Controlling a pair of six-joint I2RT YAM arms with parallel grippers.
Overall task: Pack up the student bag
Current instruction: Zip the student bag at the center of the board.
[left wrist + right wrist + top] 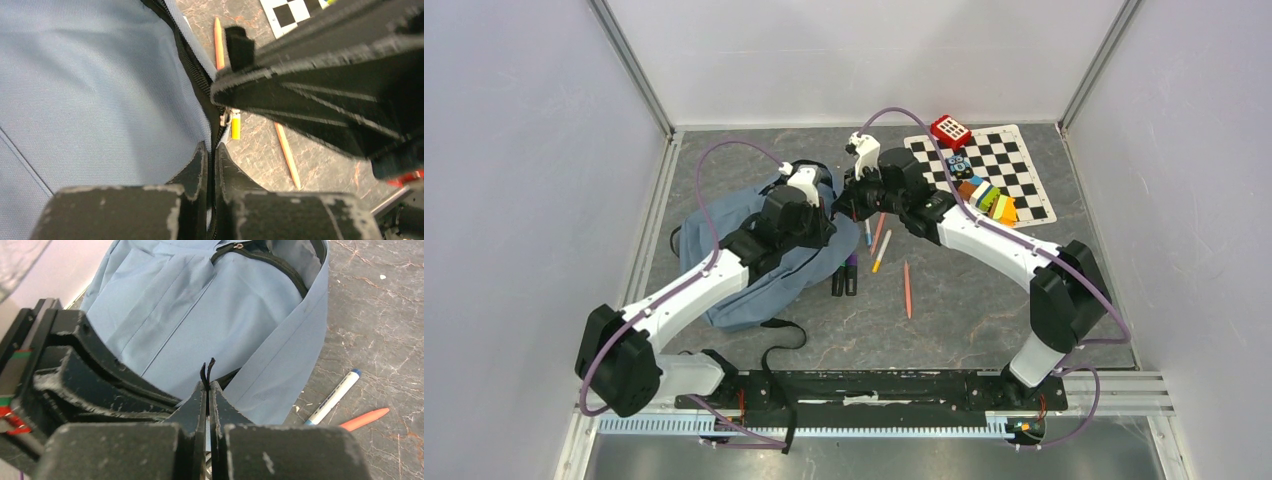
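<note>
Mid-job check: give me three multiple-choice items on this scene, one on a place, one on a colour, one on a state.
1. Where on the table does the checkered mat lie? A near left; B far right; C near centre.
2. What colour is the block on the mat's far left corner? A red; B green; C white.
3. How is the right gripper? A wide open; B holding a pencil; C shut on a thin black tab.
Answers: B, the top view shows it far right, right of the student bag; A, it is plainly red; C, its fingers press together on the tab.
</note>
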